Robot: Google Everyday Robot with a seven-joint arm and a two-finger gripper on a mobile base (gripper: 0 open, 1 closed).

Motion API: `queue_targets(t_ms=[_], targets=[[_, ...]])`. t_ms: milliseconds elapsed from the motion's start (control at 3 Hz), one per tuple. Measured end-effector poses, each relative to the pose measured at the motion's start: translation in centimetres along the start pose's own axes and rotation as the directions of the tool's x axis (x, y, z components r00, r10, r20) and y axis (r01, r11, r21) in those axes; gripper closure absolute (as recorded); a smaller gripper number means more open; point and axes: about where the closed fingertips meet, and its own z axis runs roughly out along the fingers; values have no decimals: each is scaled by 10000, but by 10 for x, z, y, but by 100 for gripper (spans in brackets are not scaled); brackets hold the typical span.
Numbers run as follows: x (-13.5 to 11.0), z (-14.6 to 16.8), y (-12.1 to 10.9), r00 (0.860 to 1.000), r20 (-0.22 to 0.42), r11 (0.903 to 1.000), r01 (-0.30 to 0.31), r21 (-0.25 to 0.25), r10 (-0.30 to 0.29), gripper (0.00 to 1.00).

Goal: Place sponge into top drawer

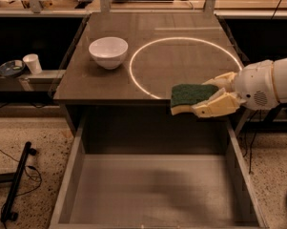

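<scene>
The sponge (pixel 192 95), dark green on top with pale yellow foam below, is held level in my gripper (pixel 210 95), which comes in from the right on a white arm. The cream fingers (pixel 214 107) are shut on the sponge's right end. The sponge hangs at the table's front edge, over the back right part of the open top drawer (pixel 152 190). The drawer is a wide grey box pulled out below the table, and its floor is bare.
A white bowl (pixel 108 52) stands on the dark table (pixel 100 82) at the back left, beside a ring of light (pixel 143 51). A side shelf at the left holds a white cup (pixel 33 63) and a dish (pixel 8 68). A black bar (pixel 19 180) lies on the floor at the left.
</scene>
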Motion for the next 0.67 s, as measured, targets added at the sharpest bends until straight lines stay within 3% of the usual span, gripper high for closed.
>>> queue_targets(t_ms=[667], targets=[[6, -6, 7, 9999, -50, 9999, -151, 78, 152, 100]])
